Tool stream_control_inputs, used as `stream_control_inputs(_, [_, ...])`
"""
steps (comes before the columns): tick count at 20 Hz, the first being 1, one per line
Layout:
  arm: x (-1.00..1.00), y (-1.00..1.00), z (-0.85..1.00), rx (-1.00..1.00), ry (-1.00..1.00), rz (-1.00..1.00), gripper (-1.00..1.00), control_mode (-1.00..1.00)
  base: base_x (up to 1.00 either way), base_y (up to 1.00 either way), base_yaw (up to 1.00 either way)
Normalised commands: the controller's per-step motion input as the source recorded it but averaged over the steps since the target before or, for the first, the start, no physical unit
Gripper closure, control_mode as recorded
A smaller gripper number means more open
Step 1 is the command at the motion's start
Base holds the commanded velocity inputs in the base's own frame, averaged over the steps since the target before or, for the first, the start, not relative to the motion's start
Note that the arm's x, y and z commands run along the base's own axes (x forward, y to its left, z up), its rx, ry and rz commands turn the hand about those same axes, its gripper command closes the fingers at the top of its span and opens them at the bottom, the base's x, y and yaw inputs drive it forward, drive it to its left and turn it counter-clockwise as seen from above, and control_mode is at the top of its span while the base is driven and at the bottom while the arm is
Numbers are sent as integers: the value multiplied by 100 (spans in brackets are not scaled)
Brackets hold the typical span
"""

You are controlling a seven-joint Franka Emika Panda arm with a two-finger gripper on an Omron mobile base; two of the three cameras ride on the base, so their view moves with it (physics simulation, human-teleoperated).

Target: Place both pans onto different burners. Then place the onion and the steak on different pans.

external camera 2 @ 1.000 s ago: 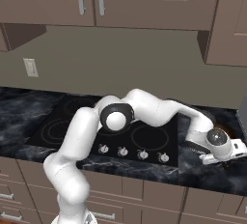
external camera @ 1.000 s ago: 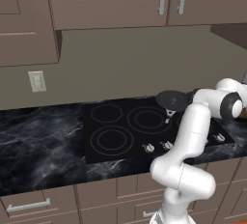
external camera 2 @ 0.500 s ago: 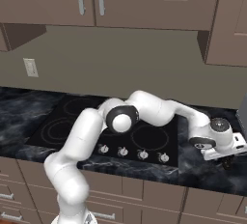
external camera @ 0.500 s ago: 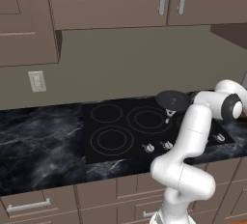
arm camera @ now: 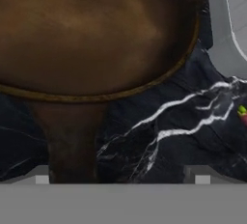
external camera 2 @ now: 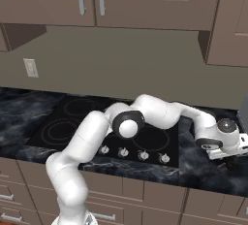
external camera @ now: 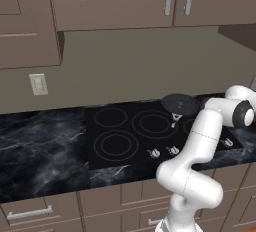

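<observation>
In the hand view the brown pan (arm camera: 91, 30) with a dark rim lies on the black marble counter, its brown handle (arm camera: 72, 141) running down toward my left fingertip (arm camera: 42, 178). My gripper (arm camera: 121, 178) is open, the handle just inside its left finger, nothing gripped. From the right base view the gripper (external camera 2: 231, 158) points down over the counter to the right of the cooktop (external camera 2: 72, 122). The dark grey pan (external camera: 180, 104) sits at the cooktop's back right, beside ringed burners (external camera: 116, 143). The steak is out of view.
A grey flat-sided object (arm camera: 226, 30) stands beyond the brown pan at the upper right of the hand view. A small red and green thing (arm camera: 242, 113) peeks in at the right edge. Silver knobs (external camera 2: 143, 155) line the cooktop's front. Wall cabinets (external camera: 115, 1) hang above.
The hand has shifted slightly to the right and turned a little over the counter. The jaws stay wide apart.
</observation>
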Motion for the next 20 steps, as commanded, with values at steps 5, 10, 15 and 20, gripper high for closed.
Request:
stream_control_inputs(5, [0,-15,-39,5,-5,0,-100,-100,0,0,0])
stream_control_inputs(10, [0,-10,-41,6,0,1,-100,-100,0,0,0])
stream_control_inputs(15, [1,1,-48,4,0,2,100,-100,0,0,0])
stream_control_inputs(20, [0,3,-37,0,0,0,100,-100,0,0,0])
